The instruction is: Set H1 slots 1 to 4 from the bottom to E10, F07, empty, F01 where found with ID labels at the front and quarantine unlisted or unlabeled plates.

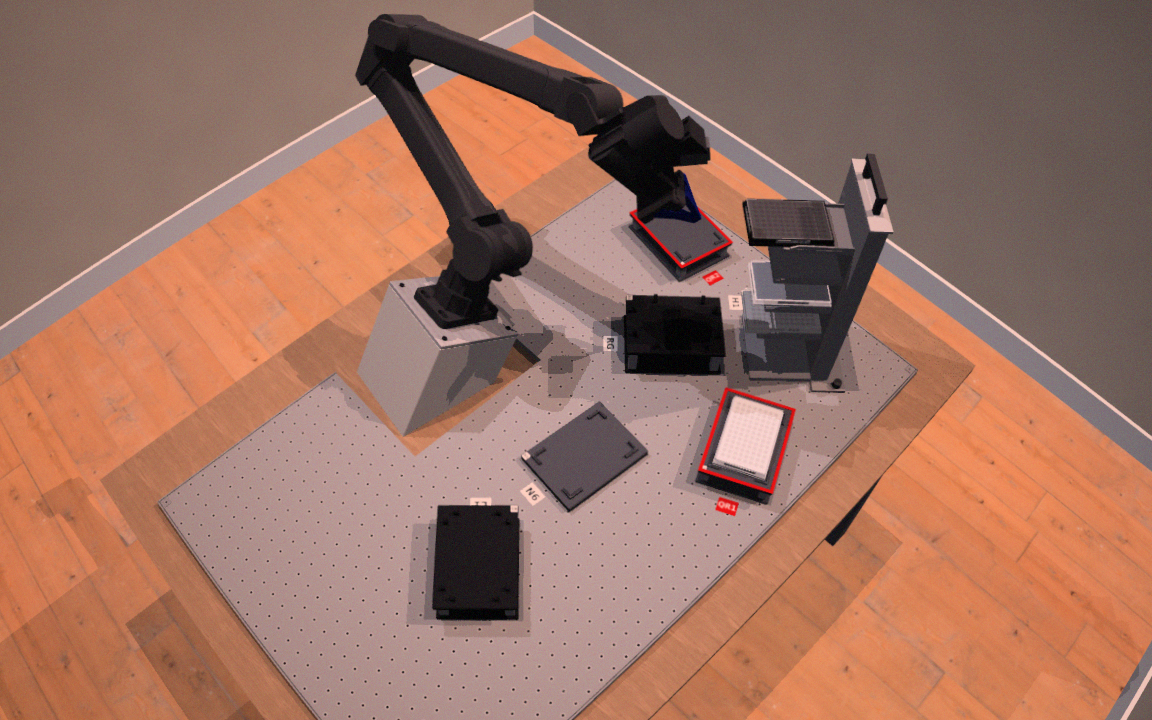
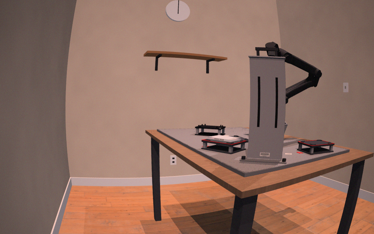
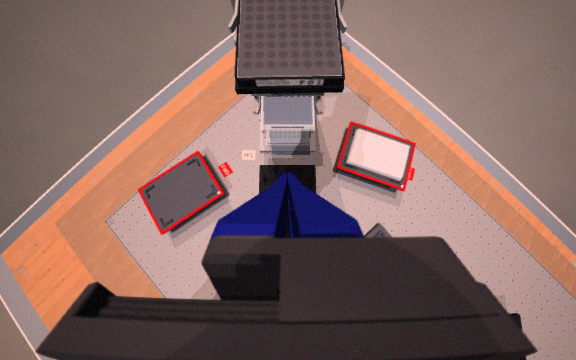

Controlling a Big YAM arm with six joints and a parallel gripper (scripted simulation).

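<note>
The plate hotel H1 (image 1: pixel 817 286) stands at the back right of the deck. A black plate (image 1: pixel 788 221) lies in its top slot; in the wrist view (image 3: pixel 288 42) its front end carries a label too blurred to read. Below it a pale grey plate (image 3: pixel 287 111) and another grey plate (image 3: pixel 286 136) sit on lower shelves; the bottom slot is hidden. My gripper (image 3: pixel 287 179) (image 1: pixel 683 210) is shut and empty, its blue fingers pressed together. It hangs high over the deck in front of the hotel, above the black regrip nest RG.
A white plate (image 1: pixel 746 437) lies in the red-framed nest QR1 (image 3: pixel 377 156). The black regrip nest RG (image 1: pixel 674 333) stands in front of the hotel. The flat nest N6 (image 1: pixel 584 454) and the black landing nest L1 (image 1: pixel 475 559) hold no plate.
</note>
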